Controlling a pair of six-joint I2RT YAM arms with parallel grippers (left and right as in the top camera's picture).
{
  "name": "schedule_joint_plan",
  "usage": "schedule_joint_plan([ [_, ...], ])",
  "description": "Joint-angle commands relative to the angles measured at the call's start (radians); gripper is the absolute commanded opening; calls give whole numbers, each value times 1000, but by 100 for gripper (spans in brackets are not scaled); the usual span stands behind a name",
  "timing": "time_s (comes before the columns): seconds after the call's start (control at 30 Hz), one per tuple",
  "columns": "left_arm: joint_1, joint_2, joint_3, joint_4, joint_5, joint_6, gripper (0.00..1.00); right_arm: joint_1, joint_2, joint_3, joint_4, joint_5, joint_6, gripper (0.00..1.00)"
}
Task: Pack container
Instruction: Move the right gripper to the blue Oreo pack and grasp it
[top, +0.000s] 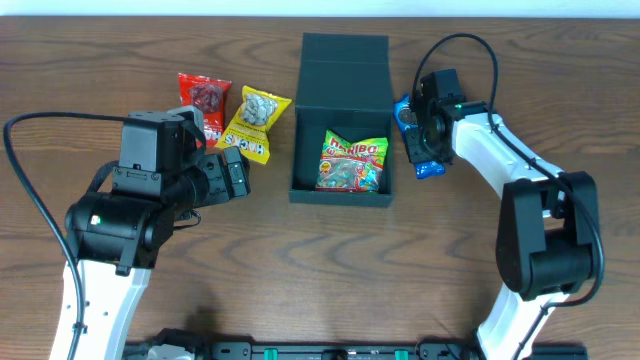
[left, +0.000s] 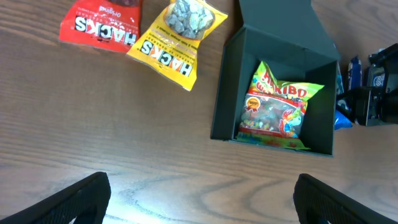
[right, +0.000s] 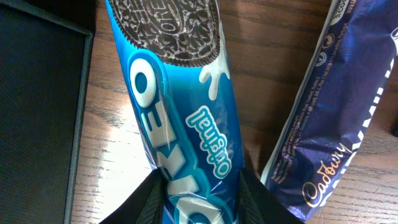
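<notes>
The dark green-black container (top: 340, 192) stands open at the table's middle, its flap lid (top: 344, 60) folded back. A Haribo packet (top: 352, 162) lies inside it, and also shows in the left wrist view (left: 277, 106). My right gripper (top: 418, 128) is just right of the container, shut on a blue Oreo packet (right: 180, 106), fingers pressed on both its sides. A Cadbury packet (right: 339, 118) lies beside it. My left gripper (left: 202, 199) is open and empty, above bare wood left of the container (left: 227, 81).
A red Hacks packet (top: 204, 100) and a yellow Hacks packet (top: 252, 122) lie left of the container, near my left gripper. The table's far edge runs along the top.
</notes>
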Motion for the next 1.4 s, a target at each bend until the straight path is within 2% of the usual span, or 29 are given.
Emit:
schedule_joint_plan([
  [0.0,6,5,5,0,-11,22,95,7,42,-5,-1,-35,-10,18],
  [0.33,6,5,5,0,-11,22,95,6,-37,75,-64,-108,38,10],
  [0.5,6,5,5,0,-11,22,95,6,-128,138,-113,-80,38,11],
  [0.53,6,5,5,0,-11,22,95,6,-154,141,-115,-65,38,16],
  [0.57,6,5,5,0,-11,22,95,6,-166,141,-116,-62,37,23],
  [0.6,6,5,5,0,-11,22,95,6,-174,141,-115,-63,37,35],
  [0.67,6,5,5,0,-11,22,95,6,-163,136,-114,-63,32,47],
  [0.77,6,5,5,0,-11,22,95,8,-126,130,-114,-76,33,53],
  [0.9,6,5,5,1,-11,22,95,22,-50,125,-119,-82,29,58],
  [1.37,6,5,5,13,-11,22,95,27,136,125,-121,-68,-23,60],
])
